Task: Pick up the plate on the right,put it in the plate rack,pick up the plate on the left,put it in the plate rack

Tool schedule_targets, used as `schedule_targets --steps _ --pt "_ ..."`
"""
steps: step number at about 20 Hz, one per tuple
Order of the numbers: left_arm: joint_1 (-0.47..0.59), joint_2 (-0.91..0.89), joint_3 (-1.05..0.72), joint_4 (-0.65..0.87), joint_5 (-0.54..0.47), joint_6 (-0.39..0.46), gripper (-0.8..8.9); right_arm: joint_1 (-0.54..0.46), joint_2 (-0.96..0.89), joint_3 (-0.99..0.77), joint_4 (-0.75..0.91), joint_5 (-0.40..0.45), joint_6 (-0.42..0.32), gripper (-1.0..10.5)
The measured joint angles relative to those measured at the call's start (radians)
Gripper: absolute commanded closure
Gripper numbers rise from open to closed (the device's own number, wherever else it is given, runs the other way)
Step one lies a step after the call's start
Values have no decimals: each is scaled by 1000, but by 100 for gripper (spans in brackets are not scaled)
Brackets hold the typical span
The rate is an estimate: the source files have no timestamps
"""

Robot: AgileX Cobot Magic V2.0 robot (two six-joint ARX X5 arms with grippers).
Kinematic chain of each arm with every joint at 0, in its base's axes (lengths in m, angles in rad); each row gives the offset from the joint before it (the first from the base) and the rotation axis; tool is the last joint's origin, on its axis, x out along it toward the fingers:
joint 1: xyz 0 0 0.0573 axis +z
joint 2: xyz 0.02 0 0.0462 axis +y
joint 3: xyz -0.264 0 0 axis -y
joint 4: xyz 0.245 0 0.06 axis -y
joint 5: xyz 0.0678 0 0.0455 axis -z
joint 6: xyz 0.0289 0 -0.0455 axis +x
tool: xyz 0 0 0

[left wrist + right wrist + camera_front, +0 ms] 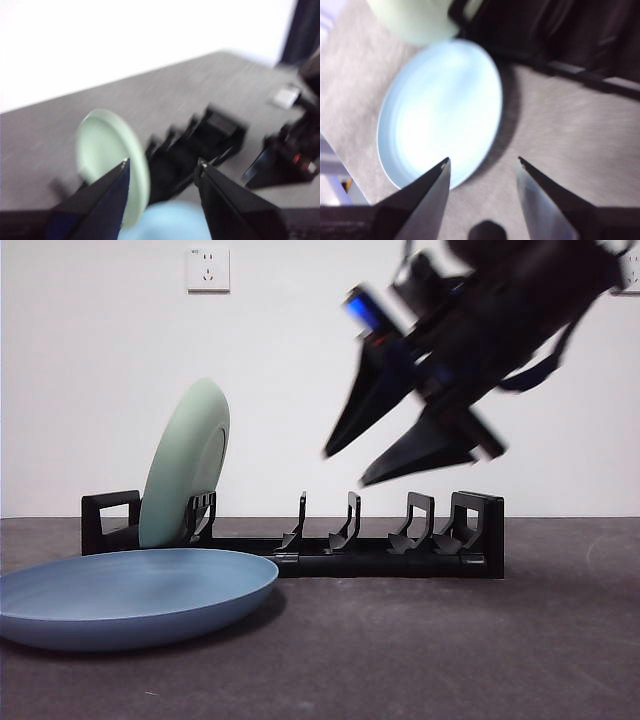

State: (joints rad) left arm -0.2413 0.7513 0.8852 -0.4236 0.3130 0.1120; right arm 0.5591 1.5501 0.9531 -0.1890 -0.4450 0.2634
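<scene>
Hovering with jaws spread, right gripper (400,455) has the flat blue plate (130,595) down and forward, in front of the rack (380,550).

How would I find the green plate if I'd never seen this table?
Look for the long black rack across the table. At one end a plate stands on edge in it. It is pale green and upright, while the blue plate lies flat in front.
</scene>
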Motion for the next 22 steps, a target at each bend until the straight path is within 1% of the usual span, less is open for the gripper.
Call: schedule_targets --steps 1,3,5,7,9,10,11,13,15,17,18,22 --pt "-23 -14 14 -71 -71 38 586 16 49 33 1 0 2 730" --pt "-66 -19 39 -179 -182 99 586 42 149 103 -2 0 3 730" --pt "-98 -17 40 -239 -232 126 587 62 233 150 -18 0 3 730" --pt "-122 -14 40 -272 -251 135 588 75 298 172 -23 0 3 734" --pt "-135 -13 40 -277 -261 140 588 82 333 187 -25 0 4 791" --pt "-139 -13 40 -279 -263 140 588 83 345 195 -23 0 6 791" --pt "-140 -13 40 -279 -266 142 588 83 357 203 -19 -8 11 791" --pt "-142 -12 40 -279 -267 142 588 83 375 209 -14 -52 22 792" --pt "-142 -12 40 -279 -269 142 588 83 379 209 -14 -57 35 796" --pt "-142 -8 40 -279 -274 142 588 85 379 210 -18 -49 48 938" --pt "-142 -3 40 -279 -280 142 588 87 379 210 -25 -46 52 960" --pt "-142 18 40 -279 -285 142 588 88 379 210 -65 -45 56 959"
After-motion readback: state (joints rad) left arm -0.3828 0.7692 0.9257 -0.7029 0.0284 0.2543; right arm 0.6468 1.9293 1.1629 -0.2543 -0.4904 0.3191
